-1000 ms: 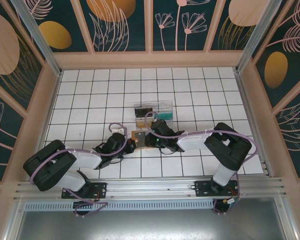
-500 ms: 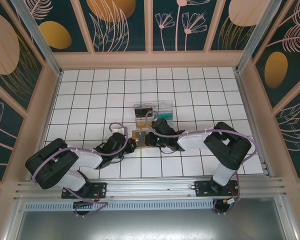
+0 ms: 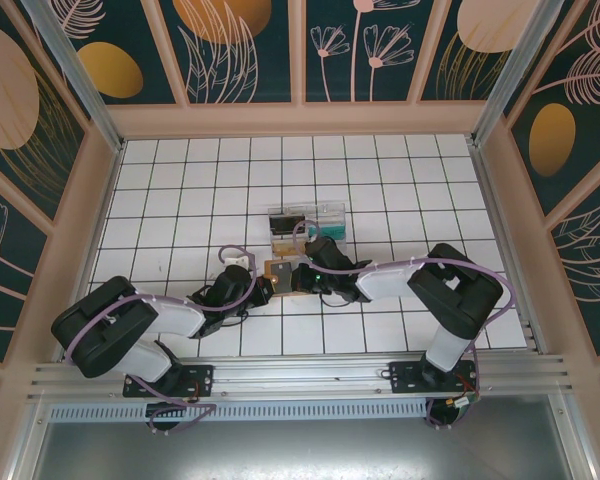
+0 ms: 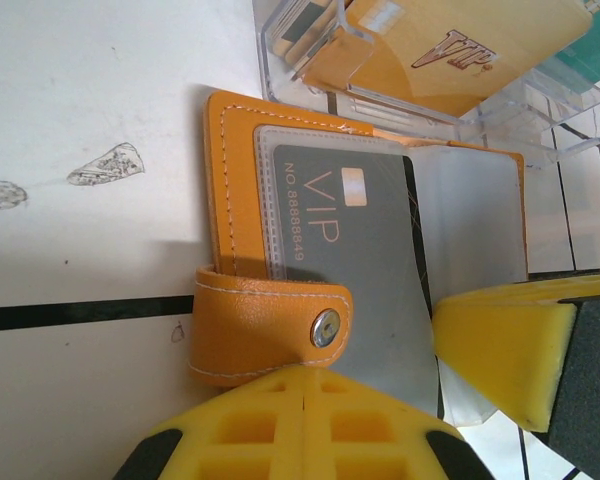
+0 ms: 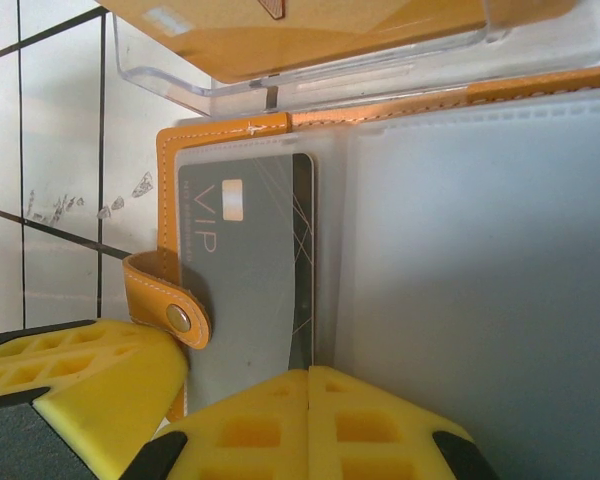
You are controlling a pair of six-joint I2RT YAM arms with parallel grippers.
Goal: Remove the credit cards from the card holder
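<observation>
we see the card holder (image 4: 235,190) lying open and flat on the white tiled table (image 4: 80,100), near the middle of the work area and just in front of the clear plastic tray (image 4: 290,45), its far edge right against the tray's wall. a grey vip card (image 4: 370,280) sits under the clear pocket next to the snap strap (image 4: 265,335), and the pale pocket panels (image 5: 480,280) spread out beyond it. from above, the two arms meet at the holder from opposite sides. the left gripper (image 4: 302,385) has its yellow pads pressed flat together, and their tip sits at the outer edge of the snap strap; we cannot tell whether the strap is pinched or only pressed down. the right gripper (image 5: 310,385) is also closed, pad against pad, and its tip rests on the holder at the end of the grey card, along the line where the card's pocket meets the next panel; we cannot tell whether the card itself is caught between the pads. a gold vip card (image 4: 450,55) lies in the tray.
</observation>
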